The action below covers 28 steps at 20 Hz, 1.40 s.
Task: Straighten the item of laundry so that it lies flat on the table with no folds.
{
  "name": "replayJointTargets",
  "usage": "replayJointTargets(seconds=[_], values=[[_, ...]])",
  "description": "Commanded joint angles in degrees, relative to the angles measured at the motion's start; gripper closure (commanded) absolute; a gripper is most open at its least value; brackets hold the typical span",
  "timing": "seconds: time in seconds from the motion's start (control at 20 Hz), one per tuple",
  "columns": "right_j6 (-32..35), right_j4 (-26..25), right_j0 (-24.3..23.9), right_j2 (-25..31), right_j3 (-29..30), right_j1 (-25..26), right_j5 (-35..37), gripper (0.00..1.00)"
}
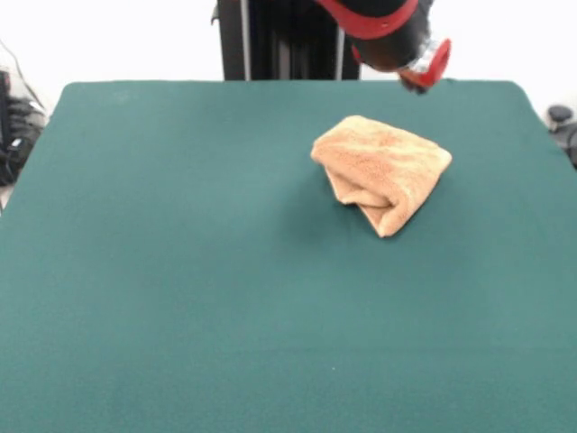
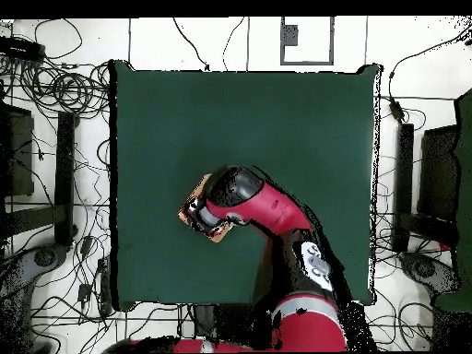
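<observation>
The item of laundry [image 1: 383,171] is an orange-tan towel bunched into a folded lump on the right half of the dark green table [image 1: 180,271], toward its far edge. Layers overlap and one corner points toward the near side. The red and black arm comes down just behind the towel, its gripper [image 1: 416,84] hanging above the towel's far edge and mostly hidden by the wrist. In the overhead view the arm's end [image 2: 226,198] covers most of the towel [image 2: 191,205], so only orange edges peek out on the table [image 2: 277,120].
Tangled cables and equipment [image 2: 64,92] lie on the floor around the table. Dark gear sits just off the table's left edge [image 1: 13,126] and right edge [image 1: 561,117]. Broad green surface stretches left of and in front of the towel.
</observation>
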Motion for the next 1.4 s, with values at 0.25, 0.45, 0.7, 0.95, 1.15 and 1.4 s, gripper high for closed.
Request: replayJointTargets(seconds=[0.25, 0.45, 0.7, 0.95, 1.15, 1.4], values=[[6.3, -21.4, 3.7, -2.3, 2.9, -1.8, -51.3, 1.00], [8.8, -26.2, 3.0, -2.4, 6.8, -3.1, -60.5, 1.00], [9.5, -29.0, 0.1, -1.5, 7.7, 1.7, -69.2, 1.00], [9.0, -30.0, -15.1, 14.7, 11.4, 1.9, -58.9, 1.00], [6.7, -25.7, -27.8, 28.4, 14.2, 5.9, -46.8, 0.00], [6.7, -22.5, -34.0, 35.0, 15.3, 10.2, -42.6, 0.00]])
